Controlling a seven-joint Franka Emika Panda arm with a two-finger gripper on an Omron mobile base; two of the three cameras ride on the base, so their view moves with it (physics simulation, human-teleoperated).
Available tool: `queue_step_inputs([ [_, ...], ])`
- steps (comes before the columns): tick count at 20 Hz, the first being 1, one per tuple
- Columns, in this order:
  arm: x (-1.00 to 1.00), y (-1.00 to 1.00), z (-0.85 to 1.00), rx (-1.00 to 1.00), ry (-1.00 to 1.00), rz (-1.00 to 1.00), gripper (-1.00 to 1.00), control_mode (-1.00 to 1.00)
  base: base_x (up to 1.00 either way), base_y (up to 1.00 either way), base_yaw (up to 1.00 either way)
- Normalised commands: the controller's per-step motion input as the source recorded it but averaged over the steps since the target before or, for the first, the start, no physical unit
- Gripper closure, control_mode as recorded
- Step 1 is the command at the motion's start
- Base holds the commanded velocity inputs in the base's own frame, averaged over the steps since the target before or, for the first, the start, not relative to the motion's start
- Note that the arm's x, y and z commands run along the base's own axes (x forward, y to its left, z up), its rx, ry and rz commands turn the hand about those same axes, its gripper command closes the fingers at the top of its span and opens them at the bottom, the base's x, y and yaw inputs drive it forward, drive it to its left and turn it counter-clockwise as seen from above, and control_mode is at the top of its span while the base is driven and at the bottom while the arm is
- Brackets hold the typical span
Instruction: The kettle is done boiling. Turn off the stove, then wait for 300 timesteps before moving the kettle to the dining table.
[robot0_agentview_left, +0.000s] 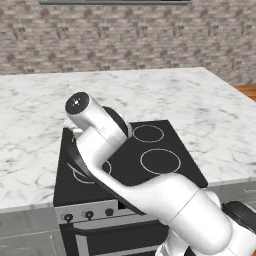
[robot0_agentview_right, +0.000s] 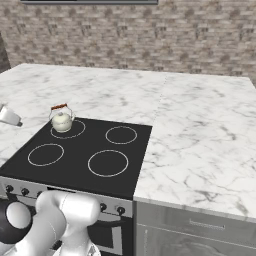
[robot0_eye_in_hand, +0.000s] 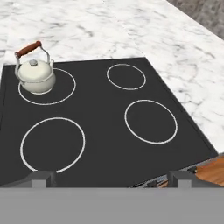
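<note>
Knob first, kettle later
Kettle (robot0_eye_in_hand: 36, 75) sits on the far-left burner of the stove (robot0_eye_in_hand: 105, 131) — tool (robot0_eye_in_hand: 111, 178) hangs wide open and empty above the near edge; I'd drop straight to that burner's knob, twisting fully off.

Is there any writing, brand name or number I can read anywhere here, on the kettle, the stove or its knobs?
None can be read.
Kettle: plain cream body, no label or brand.
Stove: only white burner rings on the black glass, no lettering.
Knobs on the steel front panel: any markings are too small and blurred to read.
Marble counter and brick wall: no signs or text.
</note>
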Motion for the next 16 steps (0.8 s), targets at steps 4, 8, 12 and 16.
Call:
queue_step_inputs([
  [4, 0.4, 0.01, 0.0, -0.01, 0.04, -0.02, -1.0, -1.0, 0.0, 0.0, 0.0],
  [8, 0.4, 0.0, 0.0, -0.01, 0.0, -0.02, -1.0, -1.0, 0.0, 0.0, 0.0],
  [12, 0.36, 0.0, 0.0, -0.02, 0.0, -0.02, -1.0, -1.0, 0.0, 0.0, 0.0],
  [16, 0.33, 0.0, 0.0, -0.01, 0.0, -0.02, -1.0, -1.0, 0.0, 0.0, 0.0],
])
